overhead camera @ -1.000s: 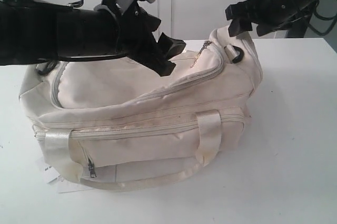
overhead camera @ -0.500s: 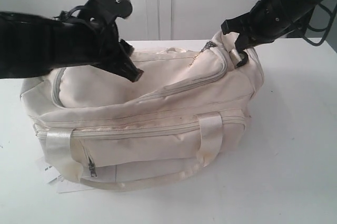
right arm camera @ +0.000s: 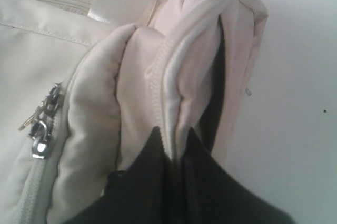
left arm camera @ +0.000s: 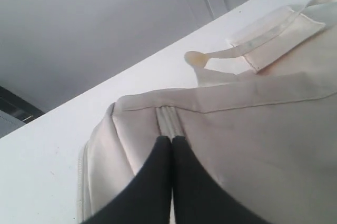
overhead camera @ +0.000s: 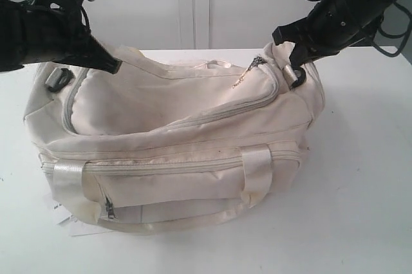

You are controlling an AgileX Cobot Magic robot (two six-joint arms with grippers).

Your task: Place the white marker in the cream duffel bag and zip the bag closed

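Observation:
The cream duffel bag (overhead camera: 193, 132) lies on the white table, and its top zip is still open. The white marker is hidden from every view. My left gripper (overhead camera: 114, 65) is at the bag's left end, fingers pressed together on the end of the zip (left arm camera: 167, 119), with the pull itself hidden. In the left wrist view the left gripper (left arm camera: 171, 139) rests on the bag (left arm camera: 253, 129). My right gripper (overhead camera: 290, 52) is shut on a fold of fabric at the bag's right end. The right wrist view shows the right gripper (right arm camera: 174, 134) pinching that seam of the bag (right arm camera: 105, 66).
A pocket's metal zip pull (overhead camera: 256, 63) (right arm camera: 41, 140) hangs near the right gripper. Black rings (overhead camera: 58, 80) (overhead camera: 295, 76) sit at both ends. A satin handle (overhead camera: 257, 171) droops down the front. A paper tag (overhead camera: 61, 213) pokes out underneath, on the white table (overhead camera: 360, 177).
My left gripper travelled left along the bag's top from its middle to the left end, and the top opening stayed much as it was. The right gripper came down and took hold of the right end.

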